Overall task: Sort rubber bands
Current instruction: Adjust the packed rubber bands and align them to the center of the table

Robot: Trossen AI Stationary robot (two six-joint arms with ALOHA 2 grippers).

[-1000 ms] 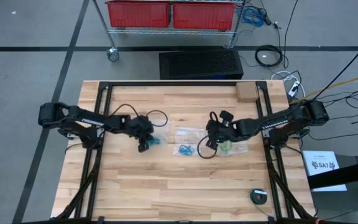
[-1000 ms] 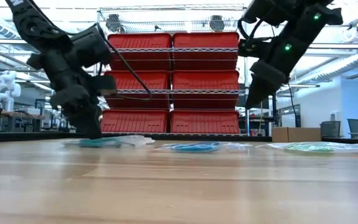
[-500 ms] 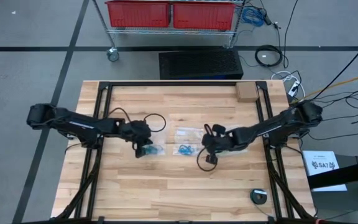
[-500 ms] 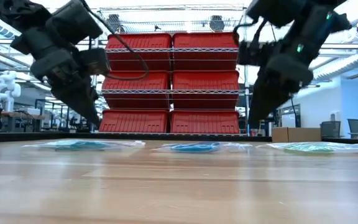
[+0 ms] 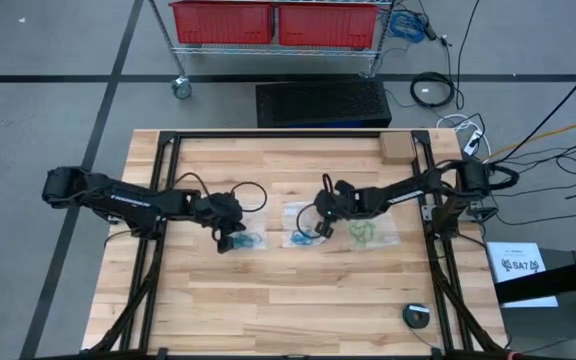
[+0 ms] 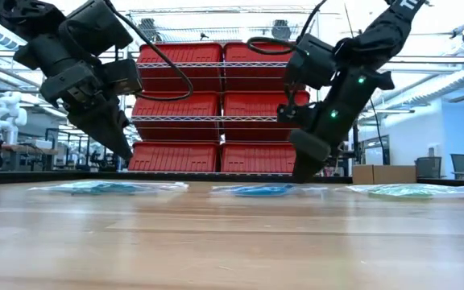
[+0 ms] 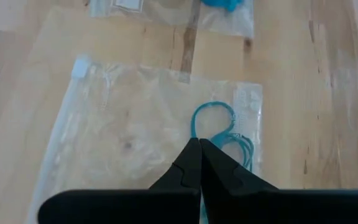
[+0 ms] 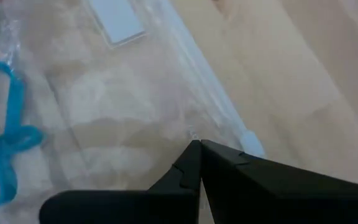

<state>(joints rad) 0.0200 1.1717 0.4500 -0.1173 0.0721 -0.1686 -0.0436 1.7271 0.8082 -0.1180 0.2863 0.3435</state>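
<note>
Over middle bag (image 5: 302,222), relocated right end effector (image 5: 320,229)

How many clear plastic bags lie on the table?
3, in a row: the left bag with teal bands under the left claw, the middle bag with blue bands by the right claw, the right bag with green bands.

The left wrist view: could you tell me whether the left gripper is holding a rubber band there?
No, the left gripper is shut on nothing, its tips above the teal rubber bands.
</note>
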